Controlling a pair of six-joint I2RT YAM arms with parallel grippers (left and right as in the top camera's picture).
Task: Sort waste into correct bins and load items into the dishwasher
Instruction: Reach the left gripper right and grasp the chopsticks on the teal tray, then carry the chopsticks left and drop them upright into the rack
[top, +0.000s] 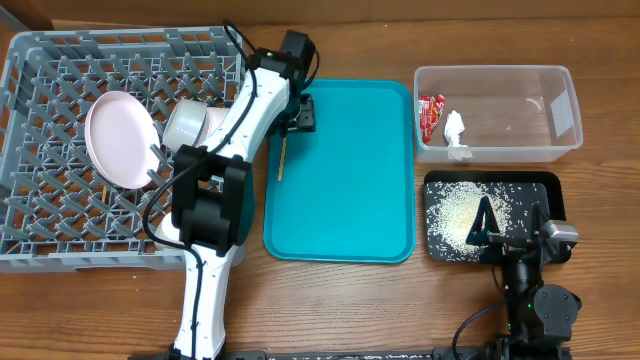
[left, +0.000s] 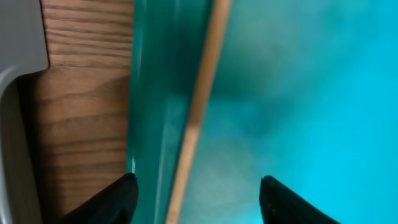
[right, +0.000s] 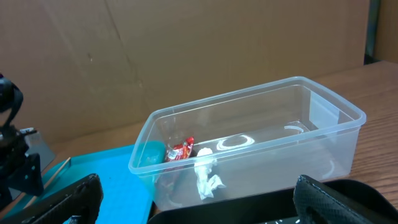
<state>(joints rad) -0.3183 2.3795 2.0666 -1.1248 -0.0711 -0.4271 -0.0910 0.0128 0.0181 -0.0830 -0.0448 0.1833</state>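
A wooden chopstick (top: 282, 158) lies along the left rim of the teal tray (top: 340, 200); it also shows in the left wrist view (left: 198, 106). My left gripper (top: 300, 115) is open right over it, one finger on each side (left: 198, 193). The grey dish rack (top: 50, 220) holds the pale pink plate (top: 120, 138), a pale bowl (top: 186, 122) and a second chopstick (top: 104, 193). The clear tub (top: 495, 112) holds the red wrapper (top: 431, 113) and the white tissue (top: 456, 133). Rice grains (top: 452, 212) lie in the black tray (top: 545, 190). My right gripper (top: 500, 240) is open over the black tray.
The rack fills the left side of the wooden table (top: 380, 310). The right wrist view shows the tub (right: 261, 143), the wrapper (right: 182, 150), the tissue (right: 205, 177) and a brown cardboard wall (right: 186, 50) behind.
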